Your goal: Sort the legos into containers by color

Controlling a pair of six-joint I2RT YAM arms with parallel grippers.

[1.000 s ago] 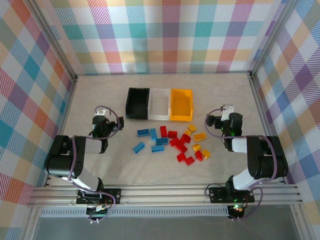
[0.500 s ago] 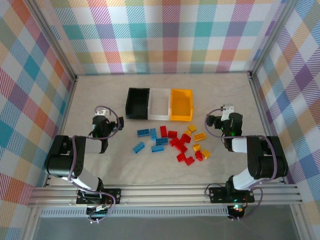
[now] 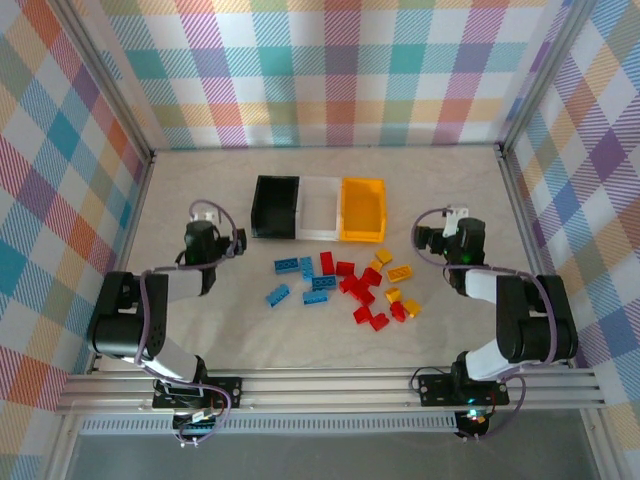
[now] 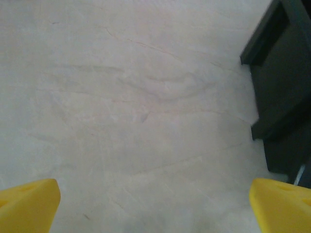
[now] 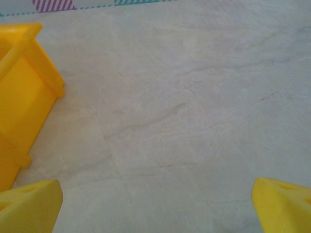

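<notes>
Lying apart from both jaws: legos [image 3: 350, 285]

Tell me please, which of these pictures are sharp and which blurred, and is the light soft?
Top external view: sharp, soft even light, the legos cast faint shadows only. Left wrist view: blurred, the edges of the black bin look smeared. Right wrist view: the yellow bin is clearer, the near fingertips slightly soft.

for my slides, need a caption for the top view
Unsorted legos before three bins, left hand and right hand open at the sides.
</notes>
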